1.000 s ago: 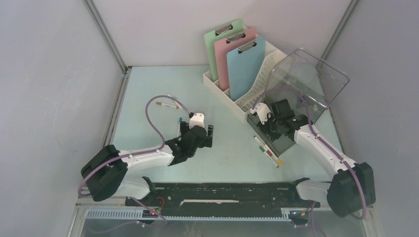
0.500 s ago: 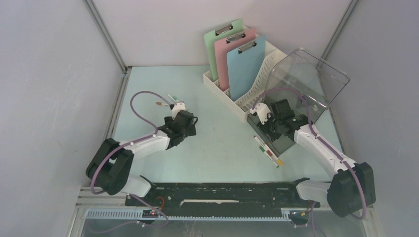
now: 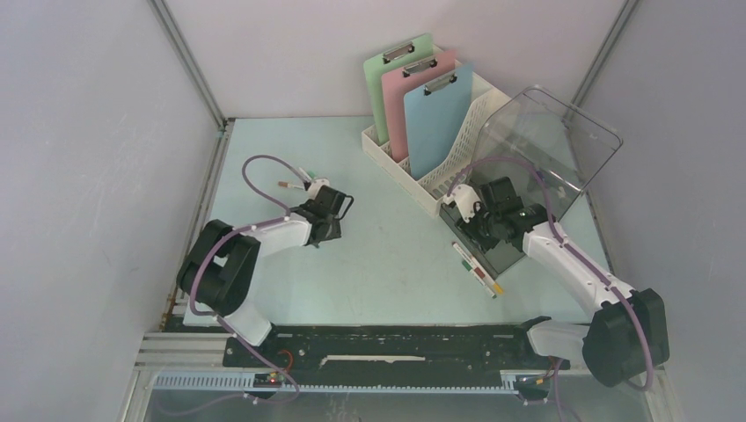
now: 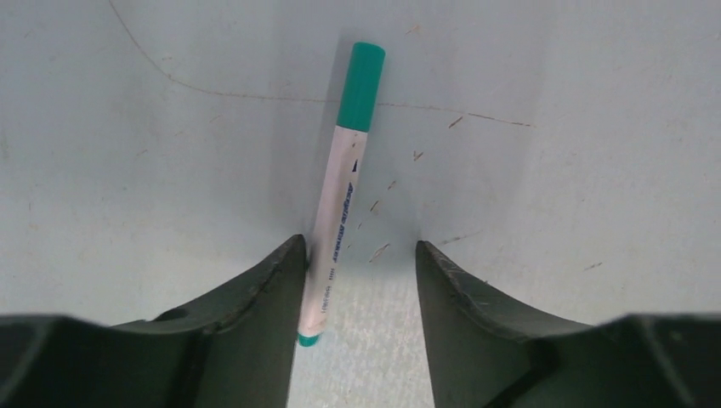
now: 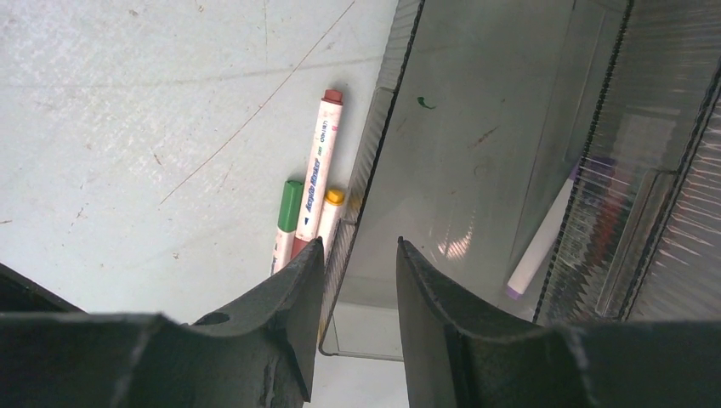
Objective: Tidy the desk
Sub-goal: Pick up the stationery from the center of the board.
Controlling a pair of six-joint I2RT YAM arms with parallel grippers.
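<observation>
- Worktop point(image 3: 387, 264): one, pale mint, flat and level, filling the floor of the enclosure from the arm bases to the back wall.
- Its long axis is hard to call. The view is slanted, and the right side is hidden under the rack point(image 3: 482, 105) and the clear box point(image 3: 550, 149).
- Clipboards: three, standing on edge in the white rack at the far right: green point(image 3: 376, 88), pink point(image 3: 393, 114), blue point(image 3: 437, 123). Their clips point up.
- Clear box: one, smoky plastic, tipped up beside the rack.
- Markers: seven counted.
- Three markers lie at the left: a green-capped marker point(image 4: 340, 212), and a red-tipped marker point(image 3: 288, 185) and another green-capped one just beyond it.
- Three lie side by side against the box's outer wall: a green-capped one point(image 5: 289, 217), a red-capped one point(image 5: 321, 161) and an orange-capped one point(image 5: 332, 204). Their lower ends are hidden behind a finger.
- One purple-ended marker point(image 5: 540, 246) lies inside the box, blurred by the ribbed plastic.
- Left tool point(image 4: 359, 255): low over the worktop, jaws partly apart and astride the tail of a green-capped marker. The marker lies against one finger, with a clear gap to the other. Its cap points away from the tool.
- Right tool point(image 5: 355, 251): jaws at a narrow gap astride the box's near wall. I cannot tell whether they pinch it.
</observation>
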